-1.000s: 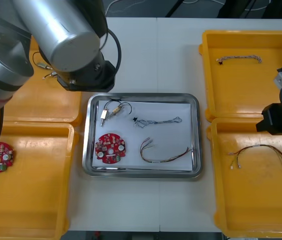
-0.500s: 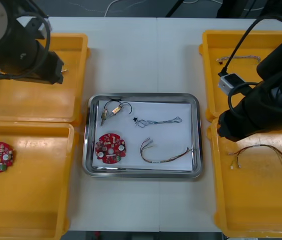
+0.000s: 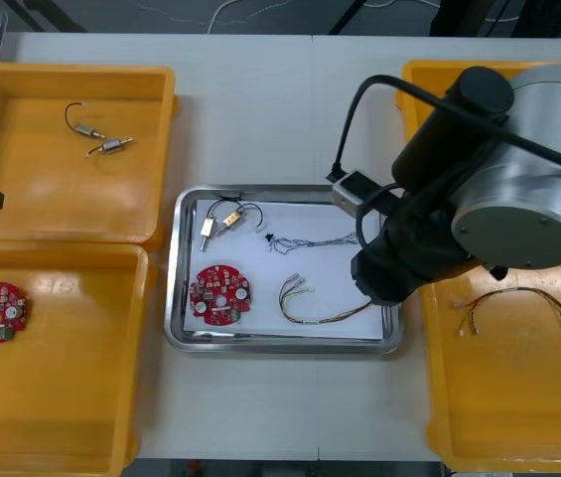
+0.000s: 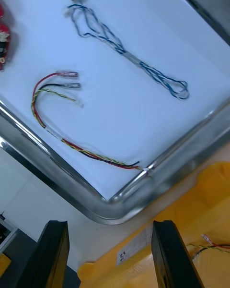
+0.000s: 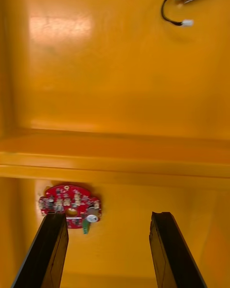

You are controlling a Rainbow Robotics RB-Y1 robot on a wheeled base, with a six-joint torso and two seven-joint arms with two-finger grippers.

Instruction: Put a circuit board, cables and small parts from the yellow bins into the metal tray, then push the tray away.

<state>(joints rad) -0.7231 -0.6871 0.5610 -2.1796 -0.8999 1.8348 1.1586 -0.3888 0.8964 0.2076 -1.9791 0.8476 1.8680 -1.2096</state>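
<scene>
One corner; R end effector [image 4: 109, 252] spread over metal tray [image 4: 72, 186] rim.

Shiny metal tray [image 3: 284, 345], white inside; glossy yellow bins [image 3: 52, 397].

The right arm [image 3: 518, 189] is a broad silver-grey cylinder joined to matte black wrist segments, with a thin black cable [image 3: 346, 134] looping to a small grey box [image 3: 351, 189], while the right gripper [image 4: 111, 223] and left gripper [image 5: 109, 215] each carry two flat, black, square-tipped fingers [image 4: 53, 254].
</scene>
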